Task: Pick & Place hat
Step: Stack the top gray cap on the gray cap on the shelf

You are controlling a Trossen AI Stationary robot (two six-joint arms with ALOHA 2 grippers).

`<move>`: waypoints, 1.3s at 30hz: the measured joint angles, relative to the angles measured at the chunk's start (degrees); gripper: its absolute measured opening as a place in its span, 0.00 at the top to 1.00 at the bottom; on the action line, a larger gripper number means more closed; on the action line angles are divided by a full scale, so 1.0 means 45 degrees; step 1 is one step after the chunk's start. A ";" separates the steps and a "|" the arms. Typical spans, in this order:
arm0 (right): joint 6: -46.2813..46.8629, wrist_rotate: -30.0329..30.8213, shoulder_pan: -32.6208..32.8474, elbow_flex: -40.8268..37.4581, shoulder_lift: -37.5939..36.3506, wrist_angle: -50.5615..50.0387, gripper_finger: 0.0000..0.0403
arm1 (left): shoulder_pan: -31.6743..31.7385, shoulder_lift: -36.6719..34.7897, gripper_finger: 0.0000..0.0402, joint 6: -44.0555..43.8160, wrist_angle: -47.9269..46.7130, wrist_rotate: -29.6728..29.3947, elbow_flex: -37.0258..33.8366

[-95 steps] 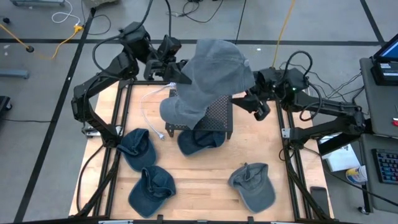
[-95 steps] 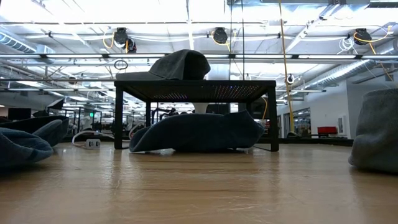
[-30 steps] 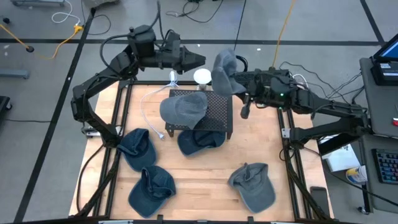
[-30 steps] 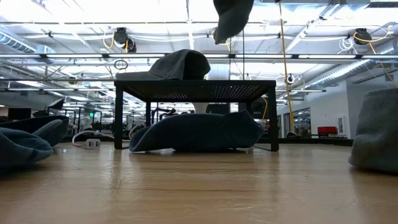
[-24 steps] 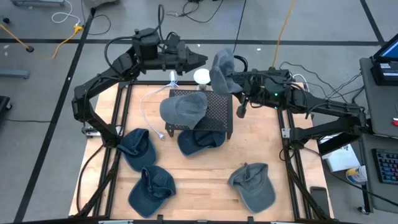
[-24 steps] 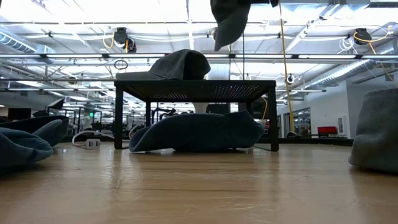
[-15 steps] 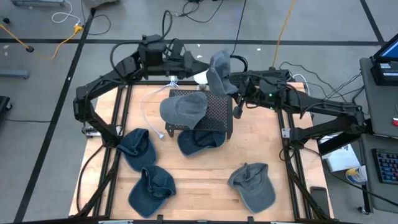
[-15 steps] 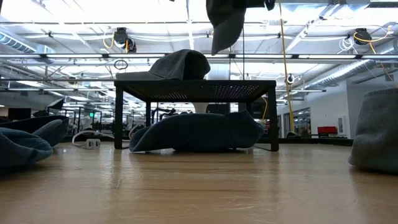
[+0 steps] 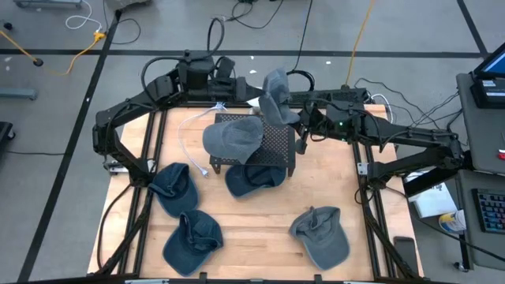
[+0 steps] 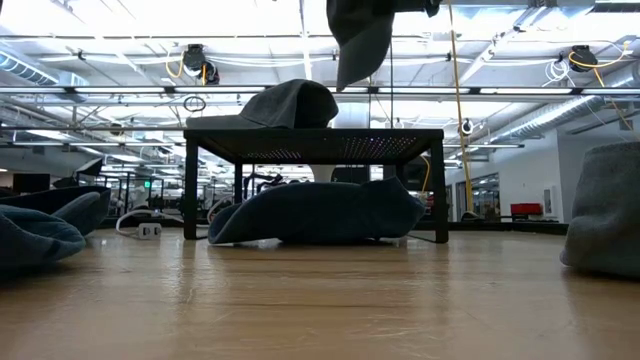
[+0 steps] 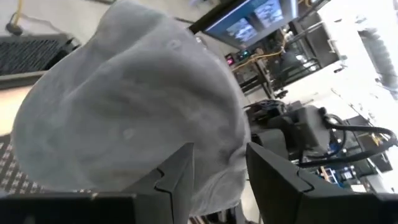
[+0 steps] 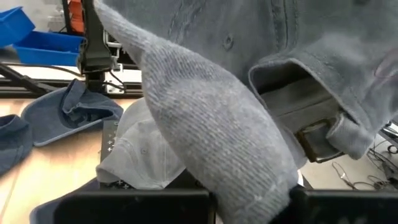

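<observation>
Grey hat (image 9: 275, 96) hangs limp from right hand (image 9: 304, 107), pinched at brim, above far edge of black stand (image 9: 276, 146) on counter (image 9: 252, 213). Likely light, soft, floppy; firmest hold judged at brim or strap band. Pale washed fabric, buckle showing. Left hand (image 9: 241, 85) just beyond, fingers narrowly parted, empty.

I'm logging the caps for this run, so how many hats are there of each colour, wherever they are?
Grey hats: 3, one held up by the right gripper, one on the black stand, one on the table near the front right.
Dark blue hats: 3, one under the stand, two at front left.
Total: 6 hats.
</observation>
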 joint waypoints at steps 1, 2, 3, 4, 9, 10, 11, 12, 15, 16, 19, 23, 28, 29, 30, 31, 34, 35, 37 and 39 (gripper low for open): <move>-0.0032 0.0002 0.0019 0.0000 0.0000 -0.0036 0.98 | 0.0000 0.0000 0.63 0.0185 0.0177 0.0026 0.0000; -0.0061 0.0006 0.0026 0.0000 0.0000 -0.0107 0.98 | 0.0010 0.0000 0.63 0.0417 0.0356 0.0132 0.0000; -0.0062 0.0006 0.0026 0.0000 0.0000 -0.0176 0.98 | 0.0014 0.0000 0.63 0.0702 0.0541 0.0291 0.0000; -0.0062 0.0006 0.0026 0.0000 0.0000 -0.0231 0.98 | 0.0033 0.0000 0.63 0.0899 0.0751 0.0433 0.0000; -0.0067 0.0011 0.0026 0.0000 0.0000 -0.0834 0.98 | -0.0019 0.0000 0.63 0.0284 0.0982 0.1106 0.0000; -0.0062 0.0011 0.0026 0.0000 0.0000 -0.0998 0.98 | -0.0006 0.0000 0.63 -0.0169 0.0926 0.1136 0.0000; -0.0064 0.0011 0.0026 0.0000 0.0000 -0.1121 0.98 | 0.0021 0.0000 0.63 -0.0536 0.0793 0.1161 0.0000; -0.0060 0.0011 0.0026 0.0000 0.0000 -0.1257 0.98 | 0.0044 0.0000 0.63 -0.0726 0.0544 0.1230 0.0000; 0.0144 0.0077 0.0026 0.0000 -0.0005 -0.1781 0.98 | 0.0063 0.0000 0.59 -0.0759 -0.0599 0.0996 0.0005; 0.0176 0.0260 0.0031 0.0000 -0.0001 -0.1889 0.98 | 0.0054 0.0000 0.57 -0.0763 -0.1056 0.0969 0.0005; 0.0174 0.0367 0.0050 0.0000 -0.0006 -0.2057 0.98 | 0.0074 0.0000 0.49 -0.1121 -0.2145 0.0890 0.0005; 0.0063 0.0374 0.0182 0.0000 -0.0005 -0.2092 0.98 | 0.0109 0.0037 0.41 -0.1915 -0.2408 0.0655 0.0005; -0.0496 0.1280 0.0565 0.0010 0.0312 -0.2018 0.98 | 0.0063 0.0146 0.37 -0.2581 -0.2163 0.0565 0.0005; -0.0604 0.1330 0.0616 0.0010 0.0392 -0.2039 0.98 | 0.0015 0.0146 0.37 -0.2647 -0.2160 0.0560 0.0005; -0.0648 0.1338 0.0677 0.0010 0.0454 -0.1972 0.98 | -0.0034 0.0211 0.37 -0.2723 -0.2120 0.0552 0.0017; -0.0666 0.1357 0.0713 0.0010 0.0522 -0.1906 0.98 | -0.0079 0.0254 0.38 -0.2791 -0.2029 0.0550 0.0024; -0.0631 0.1483 0.0851 0.0015 0.0786 -0.1935 0.98 | -0.0228 0.0335 0.40 -0.2811 -0.1964 0.0648 0.0010; -0.0634 0.1624 0.0897 0.0015 0.0856 -0.1936 0.98 | -0.0282 0.0347 0.41 -0.2810 -0.1953 0.0646 0.0015; -0.0636 0.1645 0.0980 0.0015 0.0877 -0.1981 0.98 | -0.0398 0.0422 0.43 -0.2753 -0.1911 0.0662 0.0034; -0.0631 0.1677 0.1049 0.0075 0.0850 -0.2007 0.98 | -0.0403 0.0478 0.44 -0.2753 -0.2143 0.0754 0.0027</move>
